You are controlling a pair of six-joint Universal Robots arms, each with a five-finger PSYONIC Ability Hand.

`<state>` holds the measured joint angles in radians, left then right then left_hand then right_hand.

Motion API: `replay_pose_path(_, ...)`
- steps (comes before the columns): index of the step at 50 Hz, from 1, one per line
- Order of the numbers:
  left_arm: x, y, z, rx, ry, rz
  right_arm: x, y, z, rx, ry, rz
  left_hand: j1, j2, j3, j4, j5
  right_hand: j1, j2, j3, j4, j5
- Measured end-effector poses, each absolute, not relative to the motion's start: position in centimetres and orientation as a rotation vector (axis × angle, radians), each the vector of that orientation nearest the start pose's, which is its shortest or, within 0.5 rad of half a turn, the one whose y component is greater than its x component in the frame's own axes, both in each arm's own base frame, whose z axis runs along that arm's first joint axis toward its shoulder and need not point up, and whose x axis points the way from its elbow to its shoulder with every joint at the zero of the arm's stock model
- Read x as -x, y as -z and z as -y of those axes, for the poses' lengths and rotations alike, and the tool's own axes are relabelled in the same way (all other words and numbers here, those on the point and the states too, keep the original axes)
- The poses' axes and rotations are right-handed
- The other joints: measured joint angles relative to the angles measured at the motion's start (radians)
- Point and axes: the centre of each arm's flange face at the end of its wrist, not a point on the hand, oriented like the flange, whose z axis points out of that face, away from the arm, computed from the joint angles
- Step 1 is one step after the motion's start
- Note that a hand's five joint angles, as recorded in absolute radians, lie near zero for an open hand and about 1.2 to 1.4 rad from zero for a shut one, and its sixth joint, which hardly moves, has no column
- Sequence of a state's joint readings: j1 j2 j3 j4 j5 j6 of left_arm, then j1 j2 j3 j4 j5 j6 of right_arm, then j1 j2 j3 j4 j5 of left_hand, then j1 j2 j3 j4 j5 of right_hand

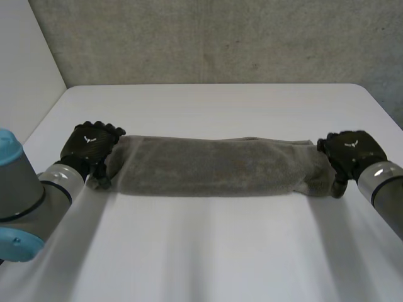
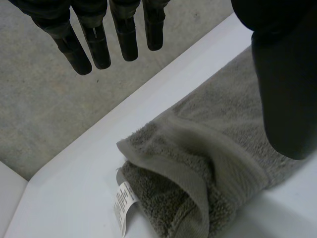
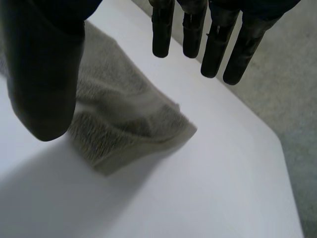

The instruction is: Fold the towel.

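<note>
A grey towel (image 1: 214, 167) lies across the middle of the white table (image 1: 208, 251), folded into a long narrow band running left to right. My left hand (image 1: 91, 143) hovers over the towel's left end, my right hand (image 1: 349, 151) over its right end. In the left wrist view the fingers (image 2: 126, 34) are straight and spread from the thumb (image 2: 287, 99), with the towel's end (image 2: 198, 163) and its white label (image 2: 124, 206) lying free below. In the right wrist view the fingers (image 3: 213, 44) and thumb (image 3: 44, 89) stand apart above the towel's corner (image 3: 124, 124). Neither hand holds cloth.
A rough grey wall (image 1: 220, 38) rises behind the table's far edge, and a white panel (image 1: 25, 63) stands at the left. Bare tabletop stretches in front of and behind the towel.
</note>
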<state>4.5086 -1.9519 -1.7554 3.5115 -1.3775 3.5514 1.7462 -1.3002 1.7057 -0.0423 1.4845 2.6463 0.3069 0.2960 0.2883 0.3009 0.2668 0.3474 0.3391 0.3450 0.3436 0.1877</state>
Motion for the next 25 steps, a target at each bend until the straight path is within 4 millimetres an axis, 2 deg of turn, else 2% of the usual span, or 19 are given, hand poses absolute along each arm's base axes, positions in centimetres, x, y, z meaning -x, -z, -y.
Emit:
replay_pose_path(15,21.0,-12.6,32.9,-0.882,2.039,-2.202,-18.8,-13.4,30.1,0.944,1.744,-2.52,0.0,0.0,0.0,0.0,0.007,0.238,0.243,0.239,0.238,0.228)
replay_pose_path(22,21.0,-11.9,33.2,-0.88,2.034,-2.206,-18.5,-12.6,30.8,0.926,1.75,-2.503,0.0,0.0,0.0,0.0,0.011,0.331,0.336,0.337,0.336,0.321)
replay_pose_path(25,21.0,-11.6,33.5,-0.877,2.04,-2.198,-18.4,-12.4,31.2,0.919,1.759,-2.496,0.0,0.0,0.0,0.0,0.011,0.456,0.456,0.448,0.448,0.434)
